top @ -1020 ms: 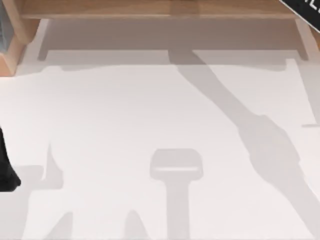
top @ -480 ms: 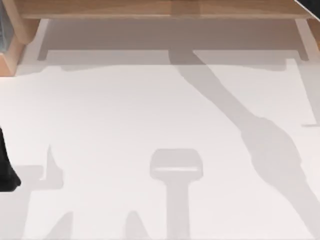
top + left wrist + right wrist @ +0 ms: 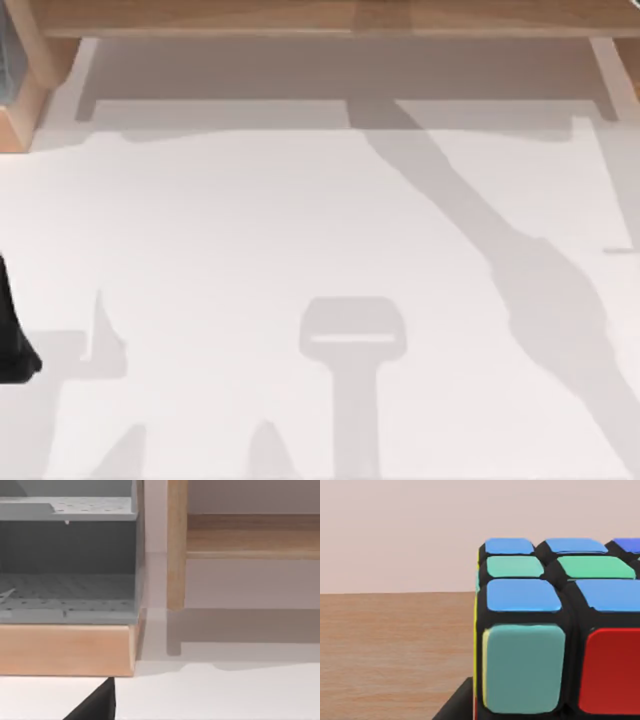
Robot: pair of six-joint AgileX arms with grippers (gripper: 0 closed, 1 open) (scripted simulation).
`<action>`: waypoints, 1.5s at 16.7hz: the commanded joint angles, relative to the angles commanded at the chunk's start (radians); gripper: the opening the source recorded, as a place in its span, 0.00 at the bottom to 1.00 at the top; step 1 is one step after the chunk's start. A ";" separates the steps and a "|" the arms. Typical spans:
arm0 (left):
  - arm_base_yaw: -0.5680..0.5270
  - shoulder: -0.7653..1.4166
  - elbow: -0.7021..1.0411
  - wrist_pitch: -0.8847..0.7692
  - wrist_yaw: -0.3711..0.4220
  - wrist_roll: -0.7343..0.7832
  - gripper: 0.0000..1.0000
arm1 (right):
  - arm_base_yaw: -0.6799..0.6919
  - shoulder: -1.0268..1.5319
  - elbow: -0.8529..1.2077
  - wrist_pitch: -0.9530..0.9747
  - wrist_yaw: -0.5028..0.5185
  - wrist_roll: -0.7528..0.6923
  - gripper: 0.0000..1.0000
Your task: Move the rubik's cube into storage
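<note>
Right pincer: a dark sliver at the lower edge of the right wrist view looks like part of it, just beside the rubik's cube. Can't tell whether it is pinching the cube, pressed together or spread; the fingers themselves are not in sight.

Cube fills the near side of that view: blue and green tiles on top, a teal and a red tile on the face toward the camera. Behind and below it runs a wooden surface, probably a shelf board. Whether the cube rests on that board or hangs above it I cannot tell.

Left arm parked at the left edge of the white worktop, seen as a dark shape. Its pincer state can't be told. Its wrist view looks toward a grey perforated bin on a wooden base, with a wooden post alongside.

Risks, as I judge them:
- If the cube is not yet seated on wood, letting go now could drop or tumble it.
- If it sits near the board's edge, a pincer finger dragging on withdrawal could pull it off.
- A slanted arm shadow crosses the worktop toward the wooden frame; a careless retreat could clip that frame.
</note>
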State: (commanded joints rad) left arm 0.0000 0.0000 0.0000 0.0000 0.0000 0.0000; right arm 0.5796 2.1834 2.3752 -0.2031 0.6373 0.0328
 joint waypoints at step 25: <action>0.000 0.000 0.000 0.000 0.000 0.000 1.00 | -0.945 0.433 0.527 -1.472 -0.554 -0.308 0.00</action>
State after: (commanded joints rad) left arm 0.0000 0.0000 0.0000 0.0000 0.0000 0.0000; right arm -0.3649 2.6164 2.9025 -1.6747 0.0829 -0.2748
